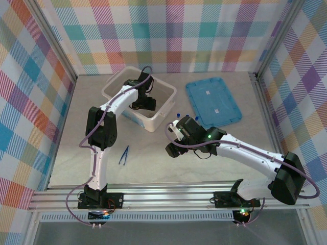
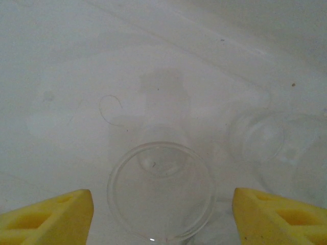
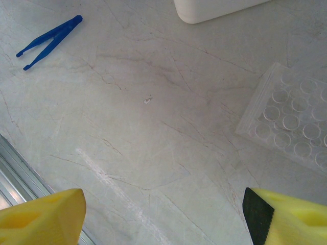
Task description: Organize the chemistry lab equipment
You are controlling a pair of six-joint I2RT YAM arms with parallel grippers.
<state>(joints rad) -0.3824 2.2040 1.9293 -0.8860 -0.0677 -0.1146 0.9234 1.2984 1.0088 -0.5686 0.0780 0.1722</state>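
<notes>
Right hand spread, empty, above desk | tweezers on desk at its 9 o'clock, top view, long axis near 12–6 | left hand spread either side of beaker in tub, not touching | right hand seems better placed.

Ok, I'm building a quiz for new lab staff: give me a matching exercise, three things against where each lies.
Things: 1 tweezers; 2 lid; 3 beaker.
Places: a inside the tub; b on the table, near side of the tub; c on the table, right of the tub.
Pairs: 1-b; 2-c; 3-a.
</notes>
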